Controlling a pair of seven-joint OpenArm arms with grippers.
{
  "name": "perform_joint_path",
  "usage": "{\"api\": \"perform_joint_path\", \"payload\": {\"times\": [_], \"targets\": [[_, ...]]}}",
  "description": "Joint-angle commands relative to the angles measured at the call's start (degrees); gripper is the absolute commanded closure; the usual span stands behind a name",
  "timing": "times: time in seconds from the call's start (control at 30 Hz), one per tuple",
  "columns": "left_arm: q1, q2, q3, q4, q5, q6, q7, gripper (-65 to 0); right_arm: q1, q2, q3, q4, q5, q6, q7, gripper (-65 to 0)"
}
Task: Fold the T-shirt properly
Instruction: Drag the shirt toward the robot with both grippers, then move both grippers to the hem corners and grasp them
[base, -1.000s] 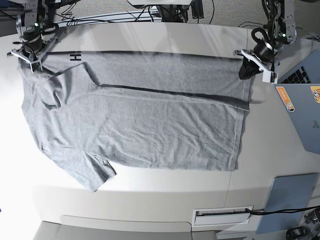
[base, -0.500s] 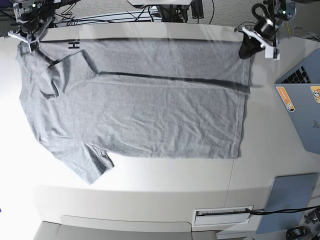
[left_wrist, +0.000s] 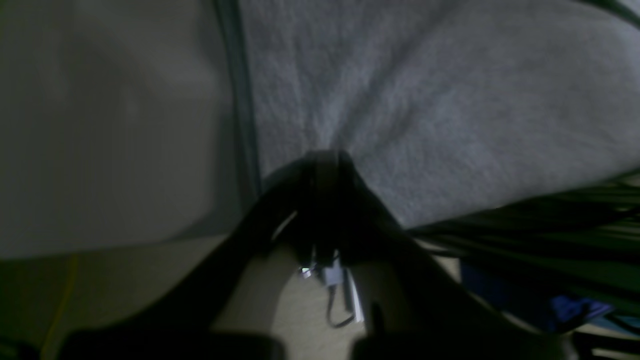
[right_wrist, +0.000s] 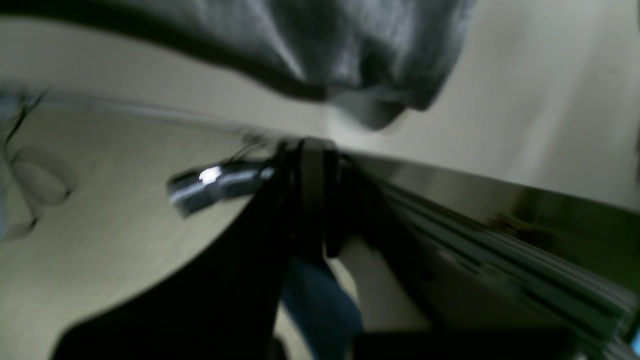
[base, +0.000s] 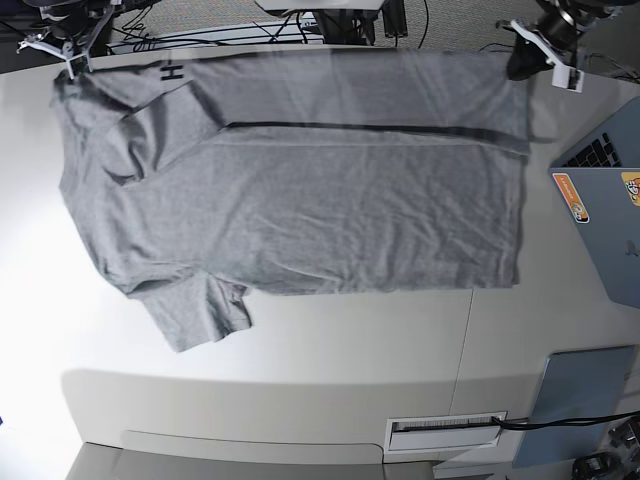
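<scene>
The left hand (base: 528, 62) is clamped on one far corner of the shirt (base: 330, 200); the right hand (base: 62, 52) is clamped on the other. The far edge hangs lifted between them, while the rest lies spread on the surface (base: 300, 370).

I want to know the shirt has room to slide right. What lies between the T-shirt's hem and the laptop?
In the base view, only bare white table separates the T-shirt hem from the laptop.

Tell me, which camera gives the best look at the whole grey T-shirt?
The base view: the T-shirt lies spread across the table there, sleeves and hem visible. Both wrist views show a blurry patch of grey cloth up close.
</scene>
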Motion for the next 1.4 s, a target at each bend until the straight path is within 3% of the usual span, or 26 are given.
{"api": "perform_joint_path", "payload": {"times": [0.0, 0.4, 0.53, 0.7, 0.77, 0.8, 0.93, 1.03, 1.1, 1.17, 1.37], "targets": [[1.0, -0.7, -1.0, 1.4, 0.2, -0.3, 0.9, 0.0, -0.4, 0.5, 0.4, 2.3, 0.2, -1.2, 0.5, 0.0], [0.6, -0.8, -1.2, 5.4, -0.1, -0.1, 1.1, 0.0, 7.0, 0.5, 0.4, 5.1, 3.8, -1.4, -1.2, 0.0], [0.6, -0.8, -3.7, 8.3, -0.1, -3.2, 1.1, 0.0, 9.1, 0.5, 0.4, 5.1, 3.8, -1.4, -1.2, 0.0], [0.6, -1.6, -6.9, 13.2, -0.1, -3.1, 1.1, -26.1, 10.6, 1.7, 0.4, 5.1, 3.5, -1.4, -2.2, 0.0], [0.3, -2.5, -6.9, 14.2, -0.5, -3.0, 1.1, -30.4, 10.8, 3.1, 0.4, 5.1, 3.2, -1.3, -2.1, 0.0], [-0.1, -3.0, -6.9, 14.2, -1.5, -2.3, 1.2, -30.5, 10.8, 3.9, 0.4, 5.1, 3.2, -1.3, -2.2, -0.4], [-4.6, -4.7, -6.2, 14.1, -2.9, 1.9, 3.3, -30.5, 11.0, 6.9, 0.4, 5.1, 3.2, -1.3, -1.8, -18.2], [-10.8, -5.1, -4.1, 14.1, -3.1, 2.0, 6.8, -30.5, 13.0, 7.5, 0.4, 5.1, 3.2, -1.3, -1.1, -25.8], [-15.8, -5.1, -1.3, 13.3, -3.0, 3.1, 9.0, -30.5, 15.4, 7.5, 0.4, 5.1, 3.4, -1.3, -1.6, -26.0], [-21.0, -5.1, 2.3, 11.3, -2.4, 7.1, 10.0, -30.5, 18.1, 7.5, 0.4, 5.1, 3.4, -1.3, -3.8, -26.0], [-37.2, -5.1, 11.7, -0.4, 2.1, 13.6, 10.0, -30.5, 26.6, 7.5, 0.3, 5.1, 8.3, -1.3, -16.9, -26.0]]}}
